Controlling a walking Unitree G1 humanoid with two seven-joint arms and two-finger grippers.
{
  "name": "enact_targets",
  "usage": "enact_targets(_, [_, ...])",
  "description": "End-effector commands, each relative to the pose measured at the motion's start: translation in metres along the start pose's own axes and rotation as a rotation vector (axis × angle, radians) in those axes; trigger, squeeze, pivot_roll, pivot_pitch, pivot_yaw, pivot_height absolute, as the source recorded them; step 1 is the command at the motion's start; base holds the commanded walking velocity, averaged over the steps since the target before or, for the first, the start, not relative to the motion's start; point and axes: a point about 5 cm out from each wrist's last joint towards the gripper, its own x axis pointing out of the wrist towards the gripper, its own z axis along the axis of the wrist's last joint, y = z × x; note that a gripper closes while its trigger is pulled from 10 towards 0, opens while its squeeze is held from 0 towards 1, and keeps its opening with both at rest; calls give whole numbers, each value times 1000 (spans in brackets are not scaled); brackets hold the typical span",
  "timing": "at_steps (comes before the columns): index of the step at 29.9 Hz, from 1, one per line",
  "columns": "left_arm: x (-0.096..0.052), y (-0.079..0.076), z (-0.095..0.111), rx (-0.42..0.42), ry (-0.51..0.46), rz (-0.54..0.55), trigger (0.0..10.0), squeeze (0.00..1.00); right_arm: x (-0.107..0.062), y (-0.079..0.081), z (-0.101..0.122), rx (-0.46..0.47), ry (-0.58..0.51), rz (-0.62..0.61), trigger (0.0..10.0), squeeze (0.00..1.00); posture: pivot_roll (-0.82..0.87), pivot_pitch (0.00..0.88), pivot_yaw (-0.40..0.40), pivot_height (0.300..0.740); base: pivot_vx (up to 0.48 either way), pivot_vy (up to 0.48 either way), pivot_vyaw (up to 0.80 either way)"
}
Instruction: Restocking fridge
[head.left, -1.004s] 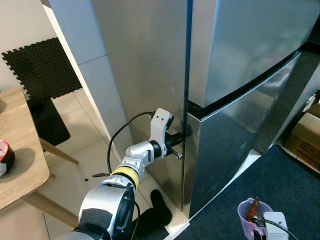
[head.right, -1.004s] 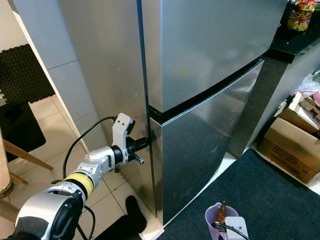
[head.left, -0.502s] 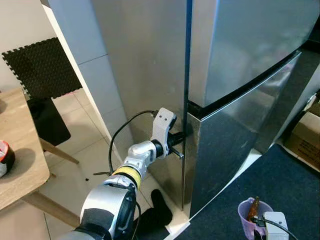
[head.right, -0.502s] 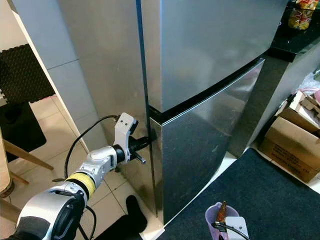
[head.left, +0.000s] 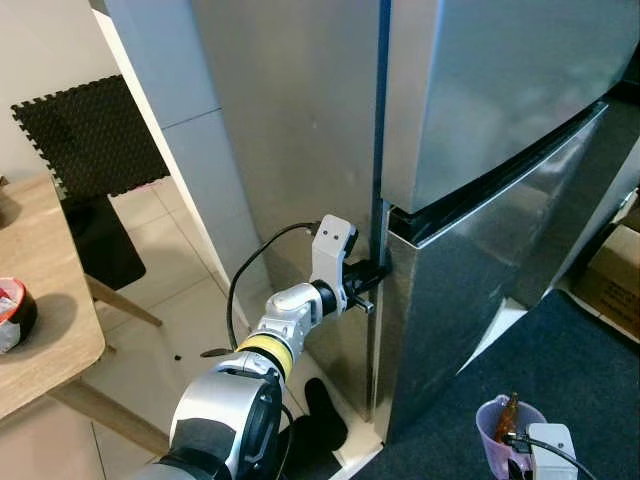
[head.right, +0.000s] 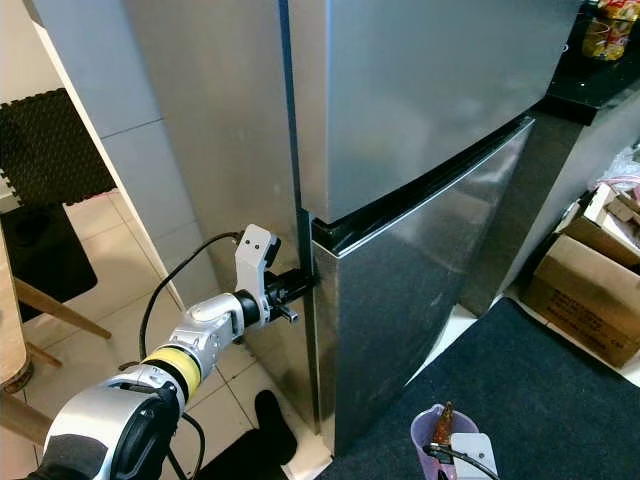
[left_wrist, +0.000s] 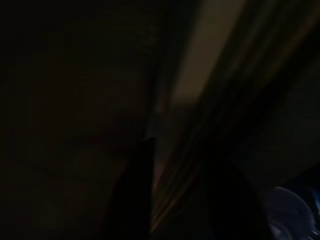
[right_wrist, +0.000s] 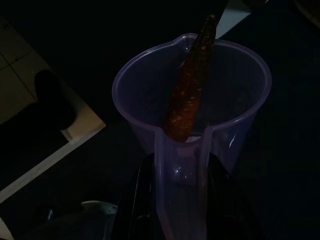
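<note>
The steel fridge stands ahead, its upper door above its lower door. My left gripper reaches out to the left edge of the lower door, just under the black gap between the doors, and is pushed into the seam beside the fridge's side wall. The left wrist view is nearly black. Low at the right, my right gripper is shut on the handle of a clear purple jug. A carrot stands upright in the jug.
A wooden table with a red and white object is at the left. A black foam mat leans on the wall behind it. A dark rug lies before the fridge, and cardboard boxes stand at the right.
My left gripper has pushed a little further into the seam at the lower door's edge. The whole view has shifted slightly. The right gripper and jug are as before.
</note>
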Motion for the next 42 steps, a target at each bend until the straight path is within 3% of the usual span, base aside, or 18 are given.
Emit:
enact_targets(1, [8,-8,8,6,-22,-47,10000,1000,-1,-3,1,17,-20,-15,10000,0,-195,115,71,740,0,0,0])
enact_targets(5, [8,-16,2,1,8,-143,10000,1000,-1,-3,0,17,-17,-14,10000,0,-195,114,71,740,0,0,0])
enact_targets(8, [9,-31,-9,-42,72,-337,10000,1000,-2,-2,-1,16,-13,-12,10000,0,-193,113,70,740,0,0,0])
enact_targets(10, [9,-48,-15,-111,127,-535,10000,1000,-2,-1,-2,17,-9,-8,10000,0,-192,110,70,740,0,0,0])
enact_targets(12, [9,-54,-17,-131,150,-617,10000,1000,-2,-1,-2,16,-6,-5,10000,0,-192,110,70,740,0,0,0])
enact_targets(13, [9,-64,-20,-152,173,-717,10000,906,-1,-1,-2,14,-4,-2,10000,0,-192,110,70,740,0,0,0])
enact_targets(15, [9,-69,-22,-161,186,-773,10000,906,-1,-1,-2,13,-3,-1,10000,0,-192,110,70,740,0,0,0])
enact_targets(17, [8,-82,-27,-191,196,-887,10000,655,-1,0,-3,11,1,3,10000,0,-188,101,68,740,0,0,0])
enact_targets(19, [8,-82,-27,-191,196,-887,10000,655,-1,0,-3,11,1,3,10000,0,-188,101,68,740,0,0,0])
enact_targets(21, [9,-90,-31,-208,188,-932,10000,561,-1,2,-4,7,8,9,10000,0,-186,97,64,740,0,0,0])
enact_targets(28, [4,-84,-34,-253,132,-882,10000,475,-1,6,-5,-2,16,23,10000,0,-182,82,61,740,0,0,0])
enact_targets(29, [3,-82,-35,-255,114,-855,10000,322,-1,6,-5,-3,17,24,10000,0,-181,74,60,740,0,0,0])
enact_targets(30, [3,-82,-35,-255,114,-855,10000,322,-1,6,-5,-3,17,24,10000,0,-181,74,60,740,0,0,0])
enact_targets(31, [1,-74,-38,-234,78,-751,10000,55,-2,5,-8,-7,26,25,10000,0,-179,64,60,740,0,0,0])
enact_targets(33, [-1,-65,-41,-208,50,-622,10000,0,-4,4,-13,-10,37,24,10000,0,-179,58,60,740,0,0,0])
enact_targets(35, [-3,-59,-44,-198,39,-544,10000,0,-5,2,-15,-8,43,20,10000,0,-175,54,62,740,0,0,0])
enact_targets(37, [-12,-42,-53,-165,43,-366,10000,0,-8,-2,-21,-2,55,5,10000,0,-174,45,64,740,0,0,0])
enact_targets(42, [-25,-26,-64,-147,58,-201,10000,0,-11,-6,-26,10,63,-19,10000,0,-172,34,68,740,0,0,0])
